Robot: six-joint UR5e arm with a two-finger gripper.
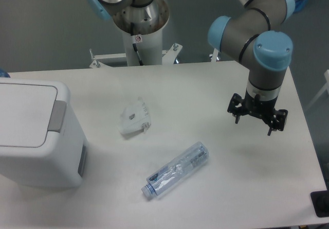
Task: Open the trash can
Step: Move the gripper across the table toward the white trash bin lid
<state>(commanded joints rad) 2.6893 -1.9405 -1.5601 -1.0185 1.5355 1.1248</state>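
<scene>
The trash can (36, 136) is a large white boxy bin at the left edge of the table. Its flat lid is down, and a grey push tab (57, 116) sits on its right side. Far across the table, above its right part, hangs my gripper (254, 122). Its black fingers are spread apart with nothing between them. A wide stretch of table lies between it and the bin.
A crumpled white paper piece (134, 118) lies mid-table. A clear plastic bottle (176, 170) lies on its side toward the front. The arm's base column (139, 28) stands behind the table's back edge. A black object (321, 203) sits at the lower right corner.
</scene>
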